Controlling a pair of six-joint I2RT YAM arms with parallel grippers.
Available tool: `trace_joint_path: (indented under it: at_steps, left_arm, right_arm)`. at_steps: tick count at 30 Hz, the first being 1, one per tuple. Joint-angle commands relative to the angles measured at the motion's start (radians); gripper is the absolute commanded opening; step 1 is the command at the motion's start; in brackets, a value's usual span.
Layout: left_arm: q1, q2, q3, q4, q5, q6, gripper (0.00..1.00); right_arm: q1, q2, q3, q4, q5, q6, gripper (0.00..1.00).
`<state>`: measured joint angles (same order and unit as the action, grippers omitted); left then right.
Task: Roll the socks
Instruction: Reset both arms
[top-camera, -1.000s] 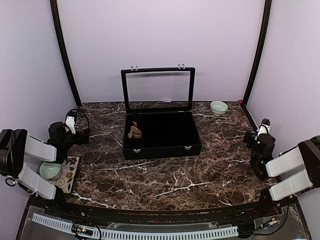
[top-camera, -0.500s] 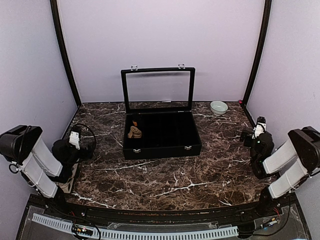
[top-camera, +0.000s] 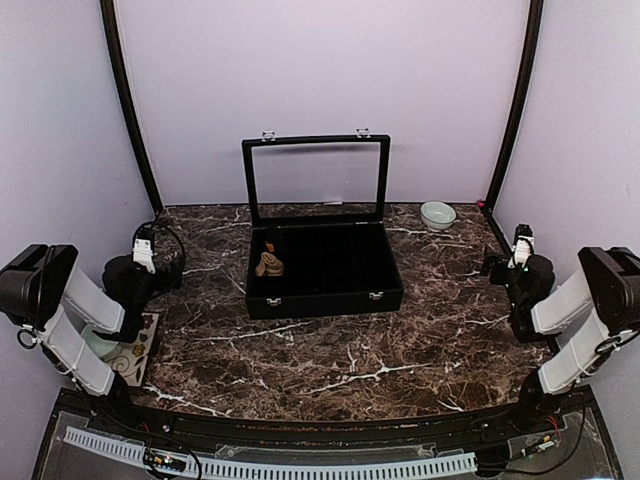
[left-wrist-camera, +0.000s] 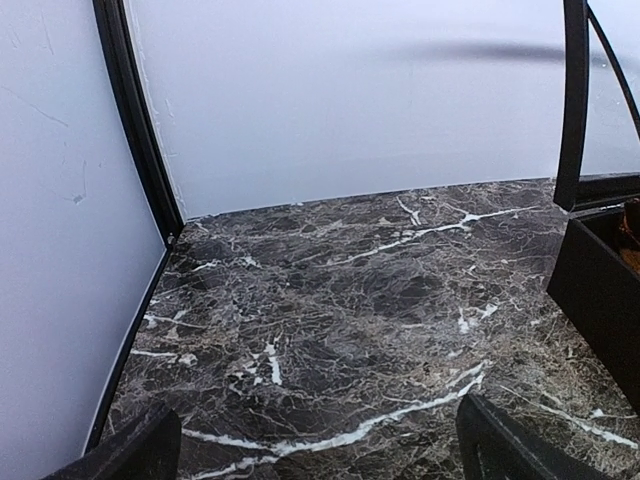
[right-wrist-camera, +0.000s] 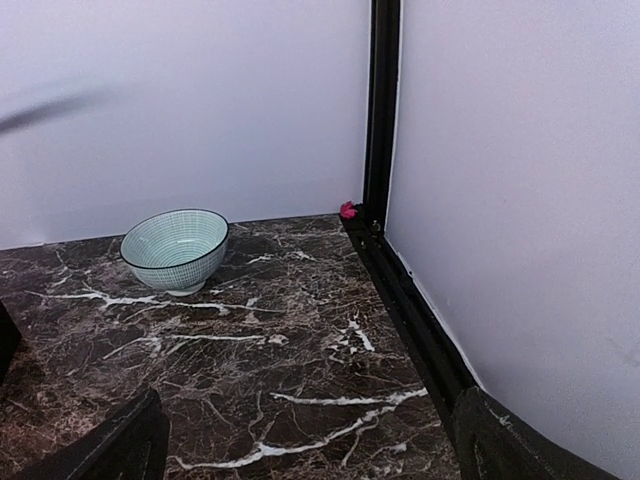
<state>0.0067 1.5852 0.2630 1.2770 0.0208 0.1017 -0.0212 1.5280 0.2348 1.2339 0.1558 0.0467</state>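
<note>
A tan-brown sock bundle (top-camera: 269, 264) with a darker bit on top sits in the left compartment of the open black box (top-camera: 325, 288) at mid table. A sliver of brown (left-wrist-camera: 632, 232) shows inside the box at the right edge of the left wrist view. My left gripper (top-camera: 146, 244) (left-wrist-camera: 315, 440) is open over bare marble at the table's left side, well away from the box. At the right side my right gripper (top-camera: 521, 241) (right-wrist-camera: 310, 430) is also open, with nothing between its fingers. Both point toward the back wall.
The box's glass lid (top-camera: 316, 180) stands upright behind it. A teal bowl (top-camera: 437, 214) (right-wrist-camera: 175, 248) sits at the back right. A pale green bowl (top-camera: 98, 343) rests on a patterned mat (top-camera: 140, 345) by the left arm. A small pink thing (right-wrist-camera: 347, 210) lies in the back right corner.
The left wrist dipped toward the near edge, then swung back toward the rear left. The right gripper moved slightly farther back. Both stayed open.
</note>
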Motion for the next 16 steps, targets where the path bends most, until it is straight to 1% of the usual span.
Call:
trace_joint_path:
  at_steps: [1, 2, 4, 7, 16]
  left_arm:
    - [0.002, -0.017, 0.001, -0.011, 0.005, -0.013, 0.99]
    - [0.002, -0.017, 0.002, -0.010, 0.006, -0.013, 0.99]
    - [0.001, -0.017, 0.001, -0.010, 0.007, -0.013, 0.99]
    - [0.002, -0.016, 0.001, -0.008, 0.007, -0.013, 0.99]
    - [0.002, -0.017, 0.001, -0.009, 0.007, -0.013, 0.99]
  right_arm:
    - [0.008, 0.000, -0.017, 0.064, -0.044, -0.005, 1.00]
    - [0.008, 0.007, -0.014, 0.068, -0.043, -0.005, 1.00]
    - [0.007, -0.003, -0.001, 0.023, -0.042, -0.004, 1.00]
    - [0.006, 0.006, -0.004, 0.046, -0.047, -0.002, 1.00]
    - [-0.002, 0.004, 0.002, 0.031, -0.062, 0.001, 1.00]
